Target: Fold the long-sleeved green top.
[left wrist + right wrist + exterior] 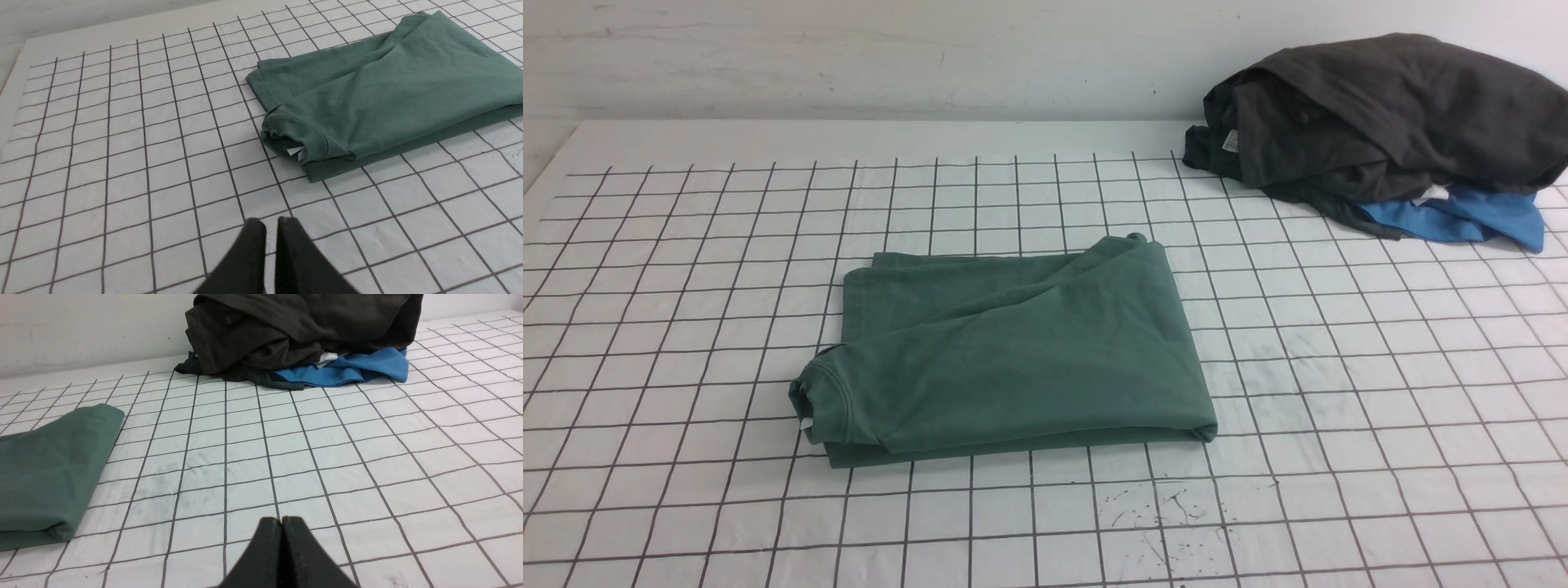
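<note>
Green long-sleeved top (1013, 351) lies folded into a rough rectangle on the gridded white table (1380, 392), near the middle and a little toward the left edge. Ribbed crew neck (829, 392) sits at the fold's near-left corner; a bit of white neck label (296, 152) shows inside it in the left wrist view. Upper layer runs diagonally, leaving a lower layer exposed along the near edge and at the far-left corner. Cloth is slightly creased; the right-hand fold edge is rounded.

Dark grey garment (1388, 114) is heaped at the far right corner of the table, against the white wall (890, 57). Bright blue cloth (1462, 216) lies under it, sticking out on the near side. Both are well apart from the green top.

Left gripper (271, 222): seen only in its wrist view, over bare table on the near side of the neck, not touching the cloth. Black fingers nearly together, a thin slit between the tips, nothing held.

Right gripper (282, 520): seen only in its wrist view, over bare table beside the top's right fold edge (61, 535), apart from it. Fingers pressed fully together, nothing between them.

Scuffs and small dark marks on the table surface right of the top and near the front edge (1160, 506).
</note>
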Tool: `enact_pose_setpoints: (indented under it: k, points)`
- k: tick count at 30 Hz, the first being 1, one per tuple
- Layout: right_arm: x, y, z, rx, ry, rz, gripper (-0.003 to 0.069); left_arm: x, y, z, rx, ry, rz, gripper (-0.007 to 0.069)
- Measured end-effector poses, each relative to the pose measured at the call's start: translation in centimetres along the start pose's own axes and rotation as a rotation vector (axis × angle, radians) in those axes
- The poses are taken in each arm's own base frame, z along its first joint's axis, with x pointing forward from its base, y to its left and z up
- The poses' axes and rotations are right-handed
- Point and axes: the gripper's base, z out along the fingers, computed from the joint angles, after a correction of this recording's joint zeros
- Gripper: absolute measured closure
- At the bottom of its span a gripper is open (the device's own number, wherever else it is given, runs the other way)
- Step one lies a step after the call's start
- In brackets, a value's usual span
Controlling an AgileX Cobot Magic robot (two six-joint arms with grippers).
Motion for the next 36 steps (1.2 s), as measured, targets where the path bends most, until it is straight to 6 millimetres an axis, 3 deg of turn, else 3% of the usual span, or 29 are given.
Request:
enact_pose_setpoints:
  k: [8,14,17,20,36]
  points:
    - [0.0,0.0,0.0,0.000,0.000,0.000,0.0673,0.7,0.5,2.3,-0.103,-0.166,-0.032,0.0599]
    - [0.0,0.0,0.0,0.000,0.000,0.000,0.0673,3.7,1.1,4.6,-0.208,-0.237,-0.049,0.0599]
    - [0.0,0.0,0.0,0.000,0.000,0.000,0.0673,6.3,1.1,5.7,-0.209,-0.192,-0.056,0.0599]
    - [0.0,0.0,0.0,0.000,0.001,0.000,0.0673,7.5,1.0,6.3,-0.206,-0.149,-0.061,0.0599]
    - [0.0,0.0,0.0,0.000,0.002,0.000,0.0673,8.1,1.0,6.4,-0.197,-0.095,-0.074,0.0599]
